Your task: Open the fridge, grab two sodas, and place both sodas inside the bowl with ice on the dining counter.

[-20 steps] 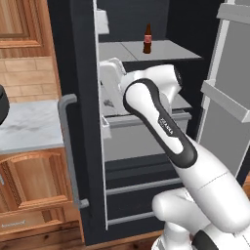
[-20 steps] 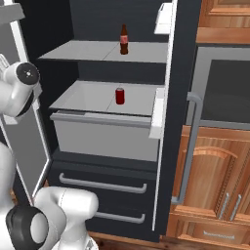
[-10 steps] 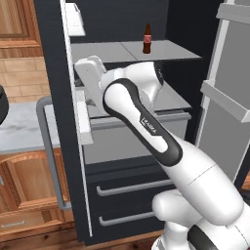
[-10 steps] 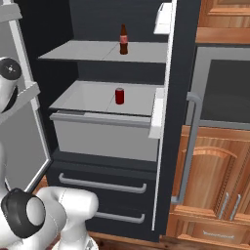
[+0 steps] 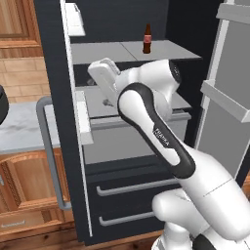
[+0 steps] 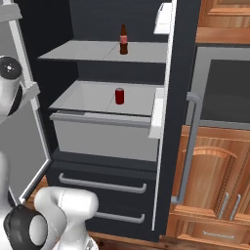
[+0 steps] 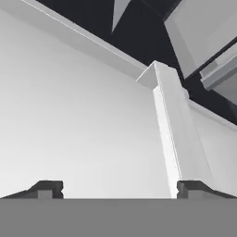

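Fridge (image 6: 97, 29): doors stand open, that step judged done. Soda bottle (image 6: 123, 39) seen on upper shelf; red soda can (image 6: 119, 96) on shelf below. Neither taken; both placements into the bowl outstanding. Tool (image 7: 119, 187): fingers spread wide, nothing held. Since earlier frames, left door (image 5: 53, 97) swung further open.

The fridge (image 6: 97, 29) stands open; only its door shelf (image 6: 157, 111) crowds the shelves' right edge.
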Motion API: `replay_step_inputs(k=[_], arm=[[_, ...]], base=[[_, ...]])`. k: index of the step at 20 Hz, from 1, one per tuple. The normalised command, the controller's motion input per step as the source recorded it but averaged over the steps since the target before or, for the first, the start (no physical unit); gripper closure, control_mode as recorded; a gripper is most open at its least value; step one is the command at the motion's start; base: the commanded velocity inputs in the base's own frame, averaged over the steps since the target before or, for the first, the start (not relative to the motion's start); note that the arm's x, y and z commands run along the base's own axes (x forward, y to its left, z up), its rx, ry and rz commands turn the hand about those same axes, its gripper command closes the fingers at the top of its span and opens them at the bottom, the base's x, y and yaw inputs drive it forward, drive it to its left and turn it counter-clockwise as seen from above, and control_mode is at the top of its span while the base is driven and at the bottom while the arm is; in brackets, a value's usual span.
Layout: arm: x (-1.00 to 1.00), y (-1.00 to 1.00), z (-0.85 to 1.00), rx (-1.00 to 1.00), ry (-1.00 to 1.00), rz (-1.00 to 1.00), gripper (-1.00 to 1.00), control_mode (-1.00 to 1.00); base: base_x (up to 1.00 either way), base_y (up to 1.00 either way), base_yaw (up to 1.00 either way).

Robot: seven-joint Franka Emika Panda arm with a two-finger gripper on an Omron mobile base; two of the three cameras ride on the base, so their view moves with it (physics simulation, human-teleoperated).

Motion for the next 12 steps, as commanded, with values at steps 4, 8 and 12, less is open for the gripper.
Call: replay_step_inputs(k=[4, 8, 12], arm=[[-0.26, -0.87, -0.13, -0.16, -0.14, -0.06, -1.0, -1.0], [-0.31, -0.84, -0.27, -0.2, -0.12, -0.07, -1.0, -1.0], [-0.4, -0.77, -0.34, -0.25, -0.08, -0.1, -1.0, -1.0]], base=[[0.0, 0.0, 0.0], [0.0, 0.0, 0.0], [0.0, 0.0, 0.0]])
